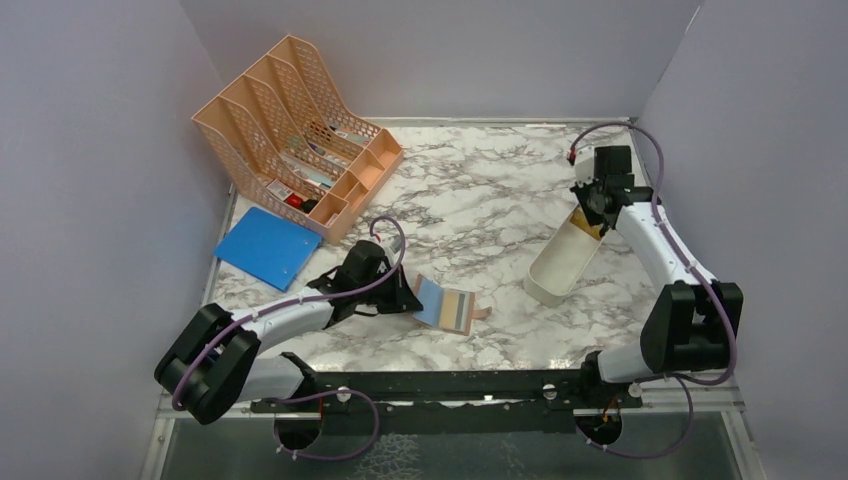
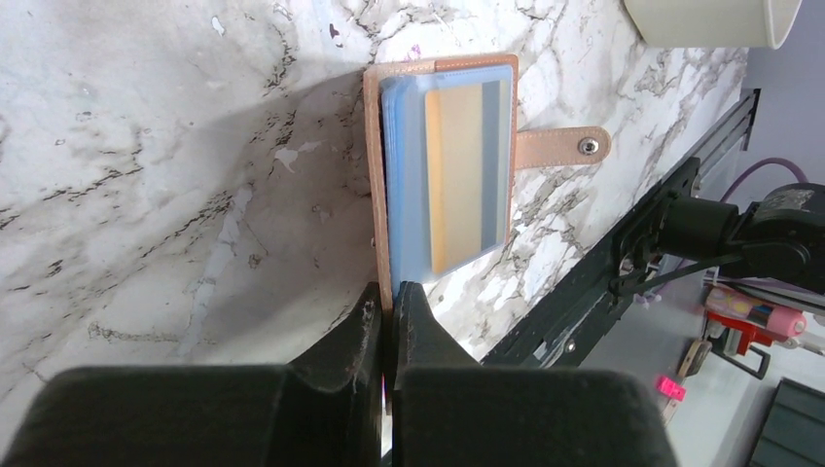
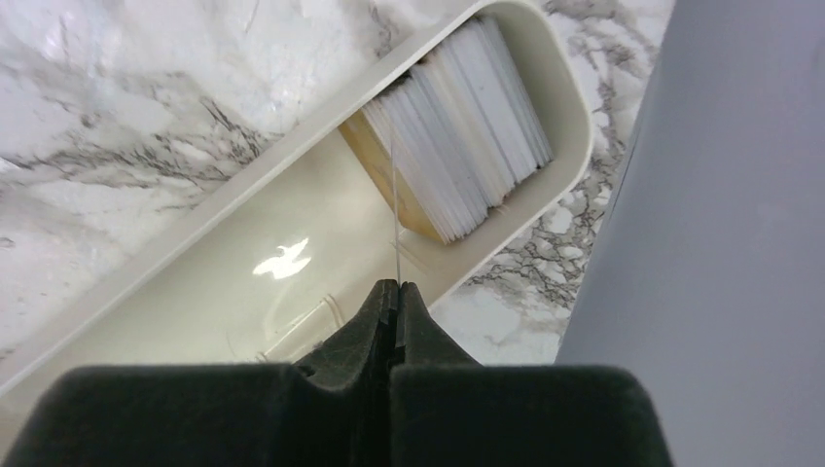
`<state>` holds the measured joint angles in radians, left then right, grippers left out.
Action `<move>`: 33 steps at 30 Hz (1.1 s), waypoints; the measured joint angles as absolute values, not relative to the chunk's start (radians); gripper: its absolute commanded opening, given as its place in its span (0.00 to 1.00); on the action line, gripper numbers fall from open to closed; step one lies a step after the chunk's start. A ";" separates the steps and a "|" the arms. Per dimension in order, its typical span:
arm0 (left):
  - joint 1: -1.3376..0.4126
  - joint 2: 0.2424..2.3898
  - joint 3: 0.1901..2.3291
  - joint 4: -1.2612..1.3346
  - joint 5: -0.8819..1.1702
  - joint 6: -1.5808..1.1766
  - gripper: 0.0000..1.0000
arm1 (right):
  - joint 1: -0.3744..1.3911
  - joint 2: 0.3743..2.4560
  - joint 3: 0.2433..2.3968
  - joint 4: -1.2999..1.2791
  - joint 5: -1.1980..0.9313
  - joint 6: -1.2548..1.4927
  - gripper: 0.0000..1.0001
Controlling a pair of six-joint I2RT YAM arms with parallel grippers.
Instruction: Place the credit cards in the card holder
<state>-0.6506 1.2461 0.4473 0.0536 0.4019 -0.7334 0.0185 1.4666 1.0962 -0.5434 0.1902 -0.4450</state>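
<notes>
Your left gripper (image 2: 391,292) has its jaws pressed together on the tan near edge of the card holder (image 2: 401,175). The holder lies open on the marble table (image 2: 146,195) straight ahead of the fingertips, blue lining up. One tucked card (image 2: 467,175) sits in its slot, and the snap tab (image 2: 562,148) sticks out to the right. Your right gripper (image 3: 397,290) is clamped on a thin card (image 3: 394,195), seen edge-on and standing just ahead of the tips. Beyond it, the other credit cards (image 3: 477,117) stand stacked at the far end of the white tray (image 3: 243,187).
</notes>
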 measured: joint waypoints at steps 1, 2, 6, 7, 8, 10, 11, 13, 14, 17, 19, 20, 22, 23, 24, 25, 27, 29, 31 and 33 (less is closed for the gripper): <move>-0.651 1.246 0.445 0.059 0.402 -0.738 0.00 | 0.019 1.452 1.108 -0.550 0.185 -0.435 0.01; -0.650 1.246 0.443 0.066 0.403 -0.741 0.00 | 0.018 1.439 1.122 -0.558 0.181 -0.421 0.01; -0.650 1.247 0.434 0.103 0.412 -0.765 0.00 | 0.018 1.410 1.221 -0.599 0.148 -0.317 0.01; -0.650 1.248 0.432 0.114 0.414 -0.775 0.00 | 0.018 1.410 1.246 -0.606 0.131 -0.287 0.01; -0.650 1.248 0.429 0.126 0.416 -0.785 0.00 | 0.018 1.409 1.269 -0.611 0.112 -0.256 0.01; -0.650 1.249 0.423 0.145 0.415 -0.800 0.00 | 0.018 1.406 1.298 -0.624 0.071 -0.192 0.01; -0.650 1.249 0.420 0.155 0.415 -0.807 0.00 | 0.018 1.401 1.306 -0.632 0.046 -0.159 0.01; -0.650 1.249 0.410 0.179 0.415 -0.827 0.00 | 0.018 1.386 1.308 -0.639 -0.020 -0.098 0.01; -0.649 1.249 0.402 0.194 0.415 -0.839 0.00 | 0.018 1.373 1.303 -0.639 -0.074 -0.059 0.01; -0.649 1.249 0.378 0.228 0.411 -0.878 0.00 | 0.018 1.306 1.250 -0.607 -0.214 0.032 0.01; -0.649 1.248 0.369 0.242 0.402 -0.899 0.00 | 0.019 1.256 1.198 -0.583 -0.301 0.092 0.01; -0.649 1.247 0.364 0.249 0.394 -0.912 0.00 | 0.020 1.237 1.175 -0.570 -0.339 0.124 0.01; -0.649 1.243 0.355 0.268 0.377 -0.932 0.00 | 0.031 1.216 1.136 -0.553 -0.401 0.171 0.01; -0.648 1.243 0.353 0.275 0.373 -0.941 0.01 | 0.041 1.213 1.114 -0.539 -0.427 0.196 0.01; -0.648 1.243 0.352 0.278 0.371 -0.945 0.02 | 0.049 1.213 1.094 -0.529 -0.445 0.214 0.01; -0.648 1.243 0.352 0.283 0.369 -0.947 0.05 | 0.055 1.213 1.059 -0.511 -0.466 0.236 0.01; -0.648 1.244 0.352 0.292 0.367 -0.951 0.10 | 0.084 1.212 1.015 -0.492 -0.489 0.265 0.01; -0.647 1.247 0.352 0.297 0.366 -0.953 0.16 | 0.120 1.209 0.954 -0.466 -0.514 0.301 0.01; -0.647 1.251 0.351 0.298 0.365 -0.953 0.22 | 0.175 1.202 0.887 -0.432 -0.529 0.352 0.01; -0.647 1.253 0.351 0.294 0.359 -0.948 0.28 | 0.236 1.190 0.833 -0.399 -0.535 0.400 0.01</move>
<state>-0.6472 1.2530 0.3508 0.2935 0.3588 -0.9482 0.2356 1.1900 0.8326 -0.3988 -0.5346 0.3996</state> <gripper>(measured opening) 0.195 0.017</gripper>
